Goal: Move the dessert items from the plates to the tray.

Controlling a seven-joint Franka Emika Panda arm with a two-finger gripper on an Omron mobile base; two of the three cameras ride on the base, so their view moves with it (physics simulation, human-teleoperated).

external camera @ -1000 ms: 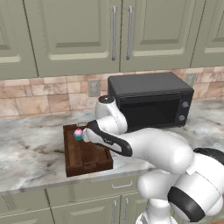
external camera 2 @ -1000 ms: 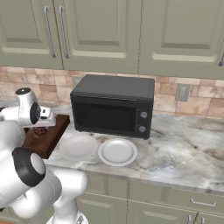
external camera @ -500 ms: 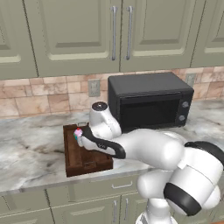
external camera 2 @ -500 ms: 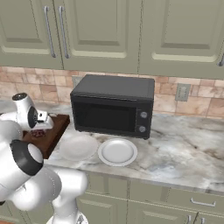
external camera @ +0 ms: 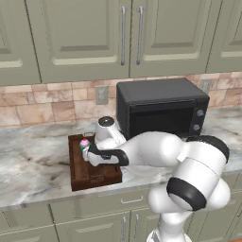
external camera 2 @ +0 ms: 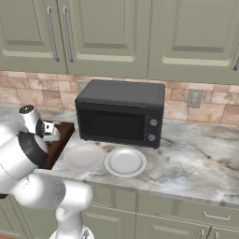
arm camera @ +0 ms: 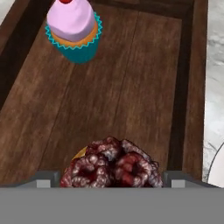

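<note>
The dark brown wooden tray lies on the counter left of the microwave; its floor shows in the hand view. The pink-frosted cupcake in its teal wrapper stands upright in the tray, also seen from the left base. My gripper is shut on the round dark red berry pastry, a finger pressed to each side, low over the tray floor. Two white plates lie bare in front of the microwave.
The black microwave stands right of the tray against the tiled wall. The tray's raised rim runs close beside the pastry. Marble counter stretches off to the right, and cabinets hang above.
My hand has sunk lower over the tray with the pastry still between the fingers. The cupcake has not moved.
</note>
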